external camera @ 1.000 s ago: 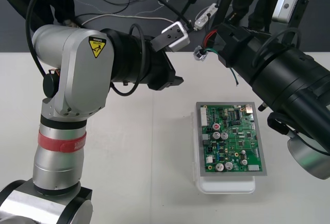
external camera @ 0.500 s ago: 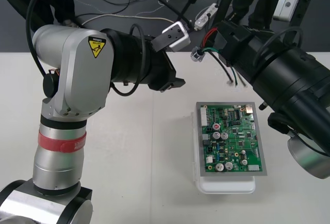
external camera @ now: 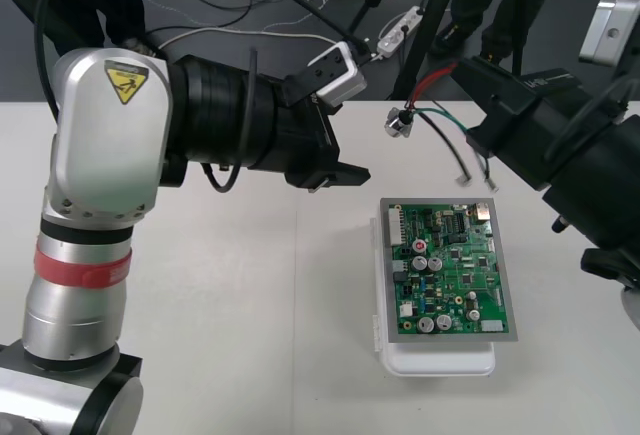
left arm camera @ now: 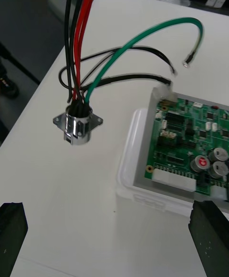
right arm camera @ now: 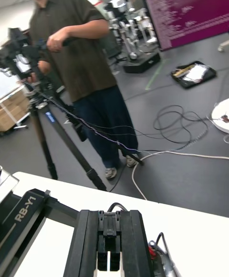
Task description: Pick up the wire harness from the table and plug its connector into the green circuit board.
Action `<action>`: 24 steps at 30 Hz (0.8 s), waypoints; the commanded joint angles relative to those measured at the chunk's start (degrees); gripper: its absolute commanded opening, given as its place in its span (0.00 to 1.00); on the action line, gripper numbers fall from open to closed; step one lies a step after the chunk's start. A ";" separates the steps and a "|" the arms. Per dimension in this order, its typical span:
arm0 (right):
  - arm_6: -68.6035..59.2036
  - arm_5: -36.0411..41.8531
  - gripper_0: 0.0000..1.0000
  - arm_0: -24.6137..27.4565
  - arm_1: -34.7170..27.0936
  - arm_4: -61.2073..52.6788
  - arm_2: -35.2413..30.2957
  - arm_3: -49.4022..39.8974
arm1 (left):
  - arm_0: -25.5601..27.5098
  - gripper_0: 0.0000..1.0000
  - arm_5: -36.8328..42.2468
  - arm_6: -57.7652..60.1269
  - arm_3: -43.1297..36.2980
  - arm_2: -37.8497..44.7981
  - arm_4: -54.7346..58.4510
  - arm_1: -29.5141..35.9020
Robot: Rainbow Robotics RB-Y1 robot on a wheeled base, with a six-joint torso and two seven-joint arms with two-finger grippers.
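The wire harness hangs in the air over the table's far side, behind the green circuit board (external camera: 450, 265) on its white base (external camera: 437, 359). Its round metal socket (external camera: 400, 123) dangles lowest. The red wire (external camera: 432, 80) rises into my right gripper (external camera: 465, 75), which is shut on the wires. Green and black loose ends (external camera: 466, 179) droop towards the board's far edge. In the right wrist view the fingers (right arm camera: 102, 253) are pressed together, wires (right arm camera: 152, 252) beside them. My left gripper (external camera: 335, 173) is open, left of the socket. Its wrist view shows the socket (left arm camera: 77, 124), the board (left arm camera: 200, 138) and its fingers (left arm camera: 12, 227) far apart.
Beyond the table's far edge lie floor cables and a white power strip (external camera: 400, 30). The left arm's thick body (external camera: 150, 145) spans the table's left half. Bare table (external camera: 250, 335) lies in front of it and left of the board.
My left arm has swung its gripper right and nearer the board. The right arm has drawn back to the right, and the socket now hangs lower and further right, with the loose wire ends trailing.
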 commanded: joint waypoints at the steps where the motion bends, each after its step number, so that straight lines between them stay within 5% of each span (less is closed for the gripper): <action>1: 2.05 -11.34 0.00 5.61 -3.18 0.87 -7.58 1.43 | 1.64 1.00 6.09 1.86 -2.35 0.31 9.77 7.20; 11: 1.88 -37.10 0.00 10.36 -3.09 3.59 -16.46 12.42 | 3.48 1.00 15.76 -0.16 -2.35 -2.50 26.65 17.49; 24: 2.40 -52.83 0.00 10.54 -1.86 3.07 -20.24 18.30 | 4.71 1.00 30.00 -11.33 -2.35 -10.23 47.13 31.20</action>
